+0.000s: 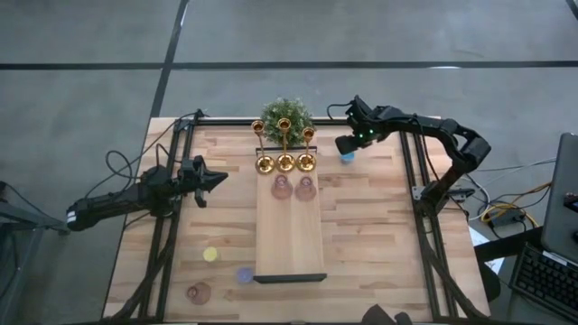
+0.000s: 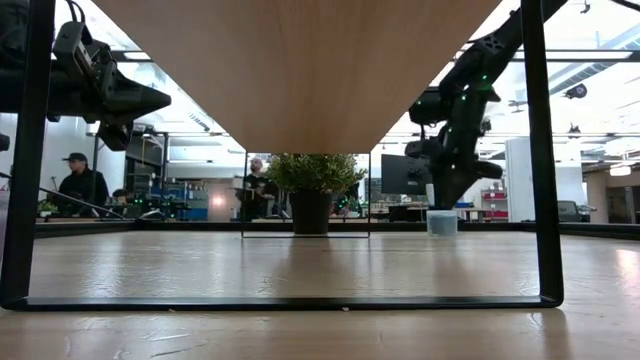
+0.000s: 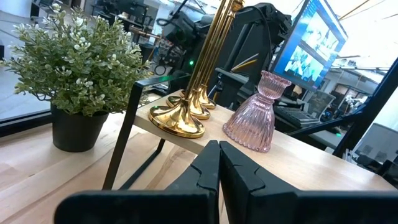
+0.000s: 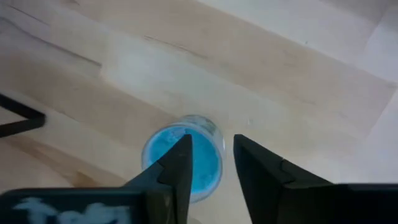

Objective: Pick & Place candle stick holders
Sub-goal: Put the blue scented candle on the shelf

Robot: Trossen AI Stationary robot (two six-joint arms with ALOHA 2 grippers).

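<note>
Wooden riser (image 1: 289, 239) is being occupied at frame centre by three gold holders (image 1: 285, 161) and two pink ones (image 1: 294, 189). Right gripper (image 1: 346, 150), fingers parted, is being held over blue holder (image 4: 183, 163), upper right. Left gripper (image 1: 217, 180) is being kept closed, empty, centre-left.

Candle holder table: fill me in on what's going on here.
The right gripper is at the far right of the table, right over the small blue holder that stands on the tabletop, its fingers parted, with one finger over the holder's top. The left gripper waits shut at the left side, aimed at the raised wooden shelf. Three gold holders and two pink glass ones stand on that shelf by the green plant. Yellow, purple and another pink holder sit on the table near left.
</note>
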